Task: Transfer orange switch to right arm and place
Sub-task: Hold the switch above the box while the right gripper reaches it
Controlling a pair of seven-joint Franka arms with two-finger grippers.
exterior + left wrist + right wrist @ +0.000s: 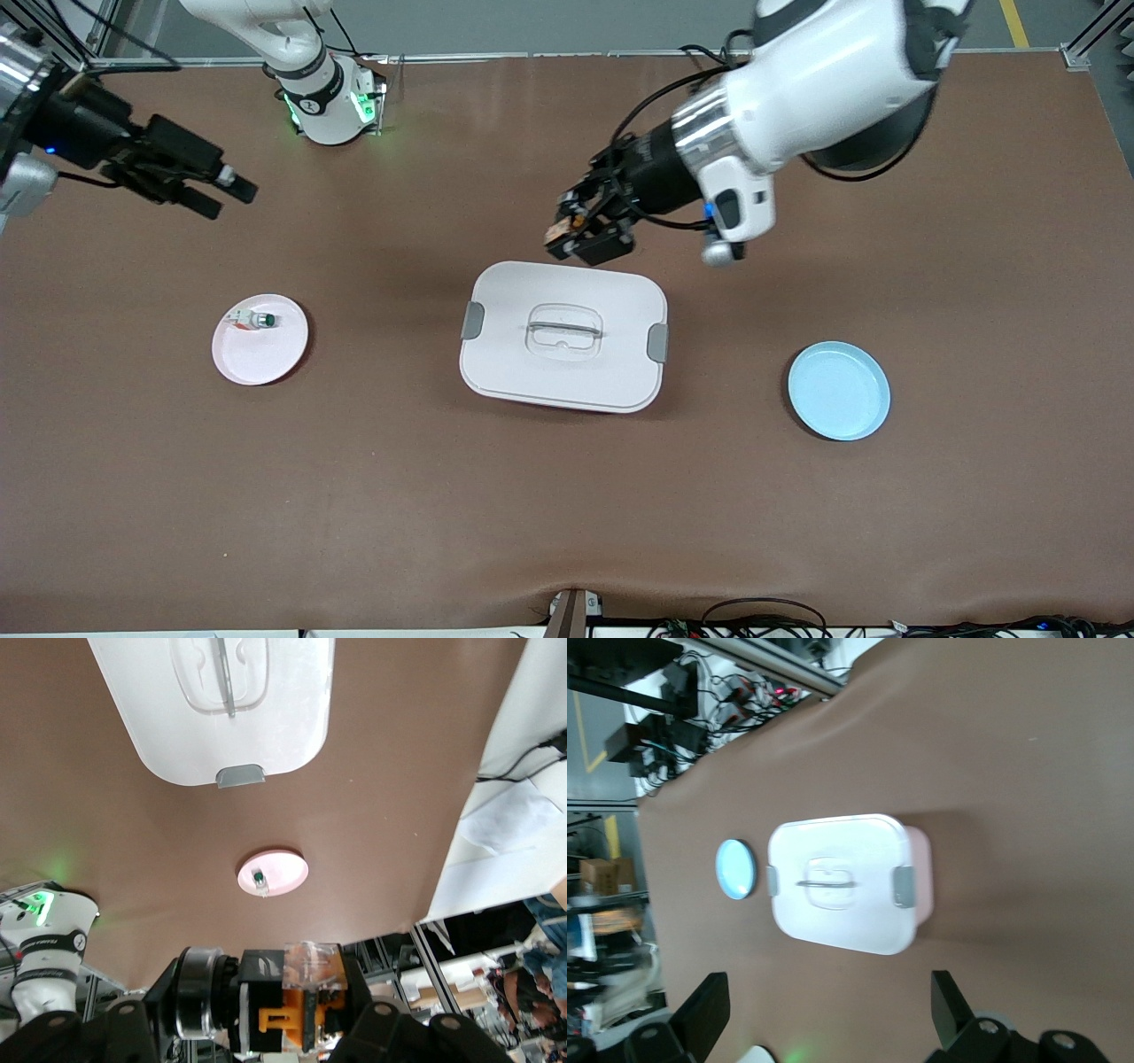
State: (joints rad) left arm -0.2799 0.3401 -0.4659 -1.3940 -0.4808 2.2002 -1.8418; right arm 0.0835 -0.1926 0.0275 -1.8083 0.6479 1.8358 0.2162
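The left gripper [576,232], just above frame centre, is clenched on the orange switch [560,232], a tiny orange-and-clear block over bare table beside the white lidded box [563,337]; its long axis can't be told. Upper left, the right gripper [226,190] hangs spread wide, bare table between them.
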